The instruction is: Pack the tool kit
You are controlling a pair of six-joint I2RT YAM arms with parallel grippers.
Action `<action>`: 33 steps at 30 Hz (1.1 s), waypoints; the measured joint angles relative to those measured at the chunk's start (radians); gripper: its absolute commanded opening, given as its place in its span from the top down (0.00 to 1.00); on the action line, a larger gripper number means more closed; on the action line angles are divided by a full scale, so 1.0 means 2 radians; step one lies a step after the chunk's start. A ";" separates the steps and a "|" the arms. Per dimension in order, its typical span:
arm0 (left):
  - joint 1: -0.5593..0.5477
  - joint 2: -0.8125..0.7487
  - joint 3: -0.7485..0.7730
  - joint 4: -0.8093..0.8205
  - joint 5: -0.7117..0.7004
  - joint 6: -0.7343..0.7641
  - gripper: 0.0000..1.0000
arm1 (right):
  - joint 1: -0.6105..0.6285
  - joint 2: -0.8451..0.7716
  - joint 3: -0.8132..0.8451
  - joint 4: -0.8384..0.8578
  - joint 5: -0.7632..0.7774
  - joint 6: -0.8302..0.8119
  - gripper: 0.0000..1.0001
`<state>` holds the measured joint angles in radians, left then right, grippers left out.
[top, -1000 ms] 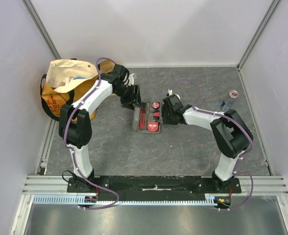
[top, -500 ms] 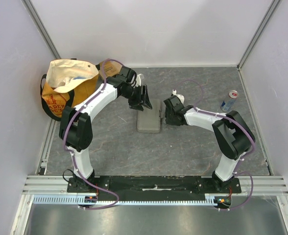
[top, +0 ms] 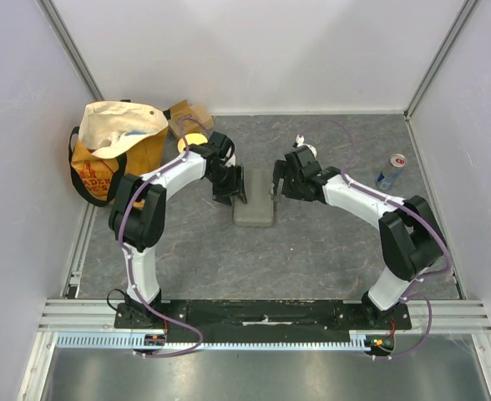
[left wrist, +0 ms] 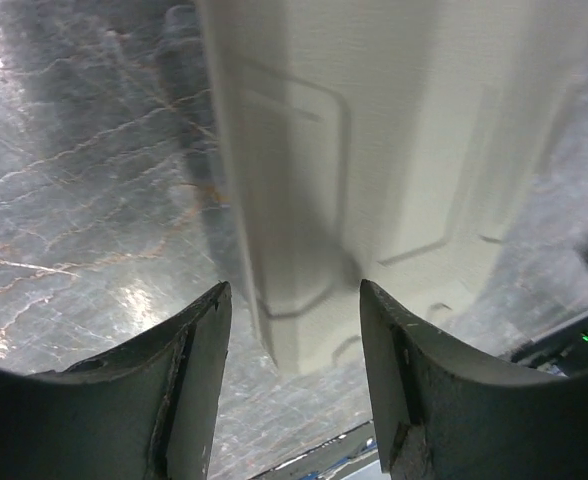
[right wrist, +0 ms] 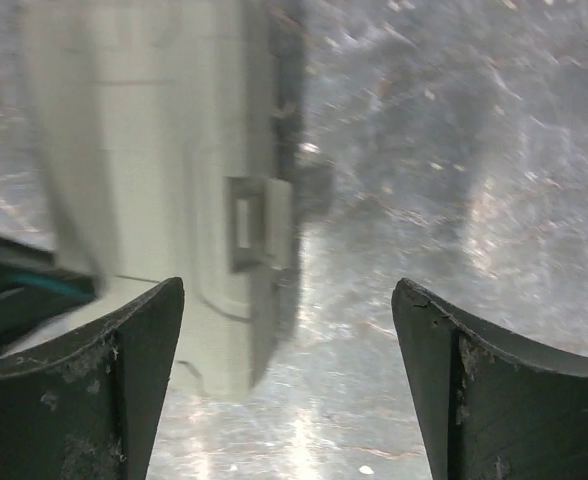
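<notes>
The left arm is rising from its base at the near edge, bending at the elbow and reaching forward and to the right. Its wrist is turning down so that the left hand (top: pixel 233 190) is hanging at the left long edge of the case (top: pixel 254 207). The right arm is folding at its elbow on the right side and stretching its forearm leftward across the table (top: pixel 312 259). This is bringing the right hand (top: pixel 275 185) to the middle of the right long edge of the same case.

The flat grey-green case is lying shut on the grey marbled table, midway between the two hands, with its long sides running away from the bases.

In the left wrist view the left hand (left wrist: pixel 292 295) is standing spread, pinching nothing. The pale lid of the case (left wrist: pixel 374 150), with its moulded outlines, is lying below and beyond the dark fingers (left wrist: pixel 189 390).

In the right wrist view the right hand (right wrist: pixel 289 290) is gaping wide and holding nothing. The edge of the case (right wrist: pixel 144 130) and its small square latch (right wrist: pixel 254 225) are showing between the fingers (right wrist: pixel 124 390).

An orange-and-cream bag (top: pixel 112 150) is sitting at the far left and is showing dark print, of which only "ADE" is reading clearly. A cardboard box (top: pixel 187 113) is lying behind it. A drink can (top: pixel 390 171) is standing at the far right, its label too small to read.
</notes>
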<state>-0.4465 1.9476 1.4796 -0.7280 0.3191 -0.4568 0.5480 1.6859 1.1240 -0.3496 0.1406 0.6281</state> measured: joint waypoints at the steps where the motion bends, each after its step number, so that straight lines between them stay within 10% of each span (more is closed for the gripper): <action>1: 0.000 0.008 -0.002 0.000 -0.004 0.000 0.42 | 0.000 0.001 0.009 0.002 -0.009 0.000 0.09; 14: -0.001 0.019 -0.011 0.010 0.000 -0.013 0.50 | 0.000 0.089 0.074 -0.007 -0.055 -0.004 0.25; 33: -0.001 0.023 -0.008 0.010 0.014 -0.011 0.57 | -0.008 0.109 0.093 0.006 -0.105 0.003 0.78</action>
<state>-0.4480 1.9945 1.4639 -0.7074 0.3466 -0.4793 0.5316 1.9049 1.3106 -0.3374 -0.0689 0.6338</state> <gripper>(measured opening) 0.465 0.302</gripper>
